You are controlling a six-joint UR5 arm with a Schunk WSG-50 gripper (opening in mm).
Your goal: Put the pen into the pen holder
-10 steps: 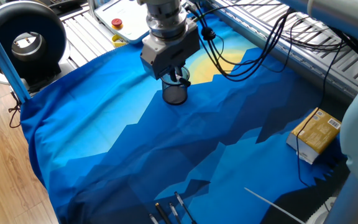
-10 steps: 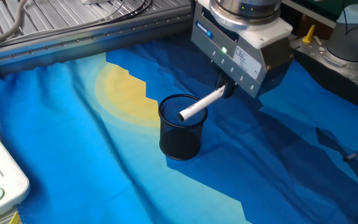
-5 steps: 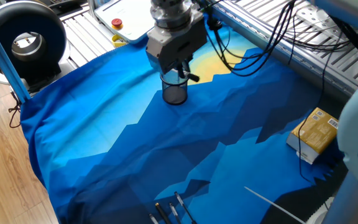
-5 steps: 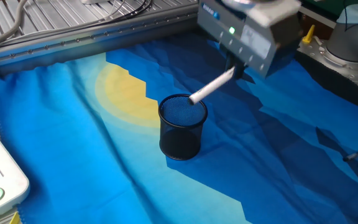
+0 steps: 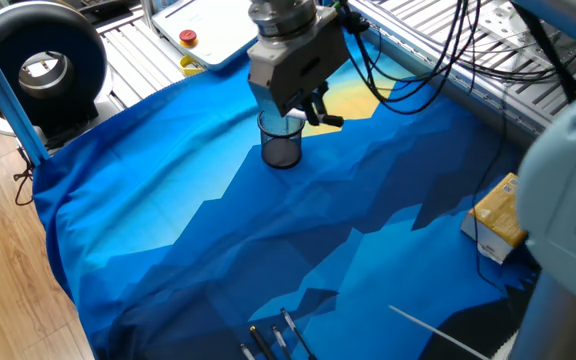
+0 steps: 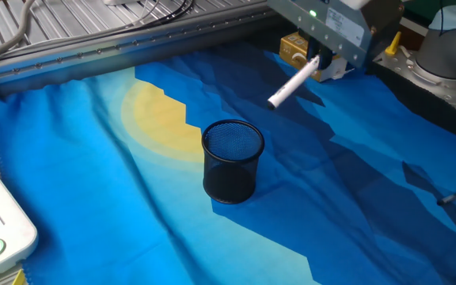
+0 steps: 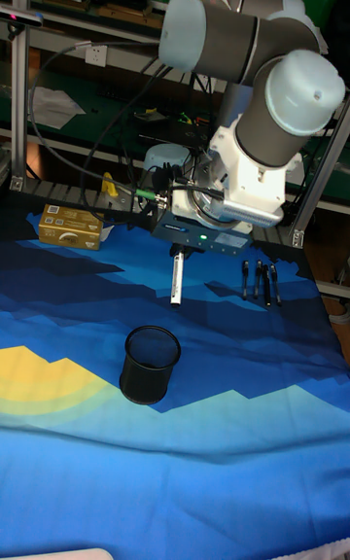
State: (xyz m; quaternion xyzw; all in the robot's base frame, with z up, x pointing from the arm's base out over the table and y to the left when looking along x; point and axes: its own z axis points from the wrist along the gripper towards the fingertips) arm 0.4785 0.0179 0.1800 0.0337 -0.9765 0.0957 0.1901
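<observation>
Gripper [image 6: 317,65] up in the air, pinching pen [image 6: 291,83] by its top end, tilted, black tip angled down. Above and just off to the side of pen holder [image 6: 232,161], empty on the blue cloth [image 6: 93,182].

One fixed view gives me a high, wide look across the worktop [image 5: 168,250]. The other looks down closer from the opposite side. My tall view faces the arm head-on. All share the pen holder [image 5: 280,141] [image 6: 232,161] [image 7: 150,364].
</observation>
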